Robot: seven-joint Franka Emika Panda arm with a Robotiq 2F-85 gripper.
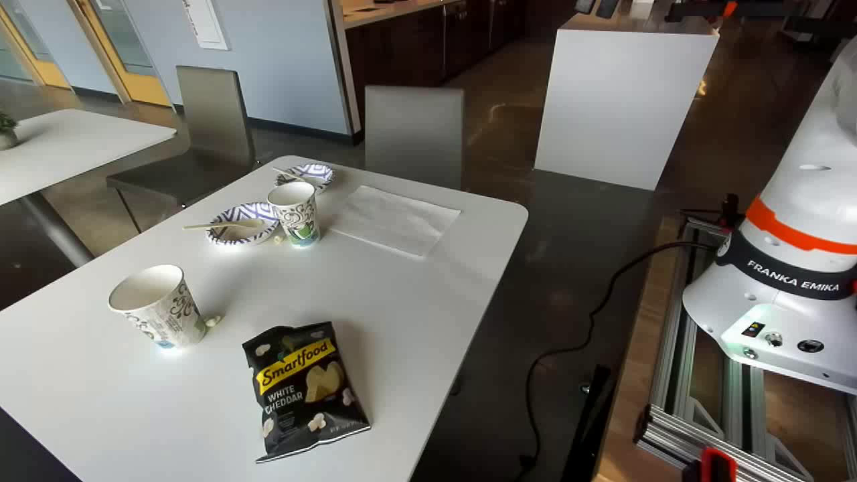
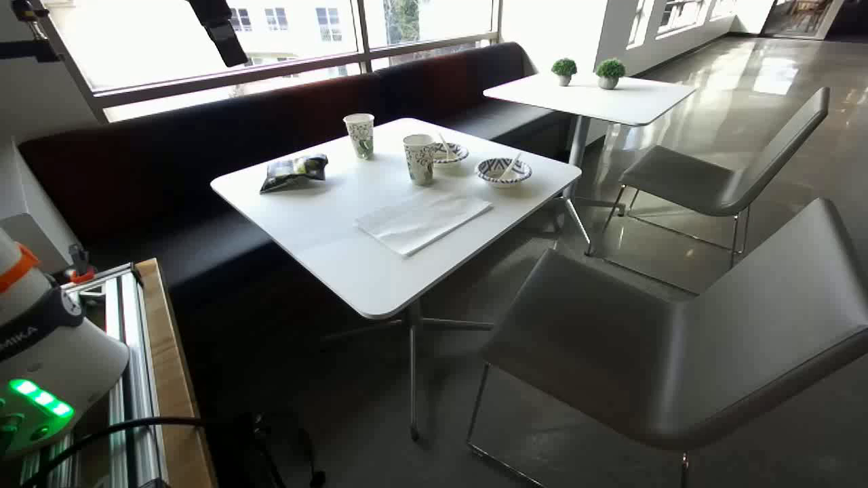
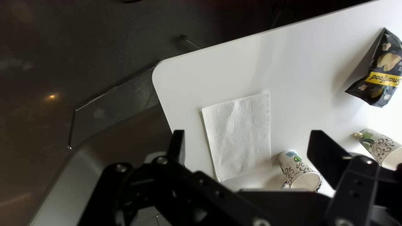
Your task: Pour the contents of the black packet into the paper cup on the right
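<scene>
Wrist view: my end effector (image 3: 246, 147) gapes, empty; Smartfood bag (image 3: 381, 69) lies print-up on the table (image 3: 301, 75), near a paper cup (image 3: 375, 144). I should centre over it, then pinch lightly at one end.

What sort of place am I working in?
Likely an office break area or café corner: a long padded bench runs beneath windows, chairs stand by white tables, and a counter shows farther back.

The worktop (image 2: 359, 190) carries a paper towel (image 2: 424, 222) and two patterned bowls (image 2: 503, 180). Beside it runs a dark bench (image 2: 196, 156).
</scene>
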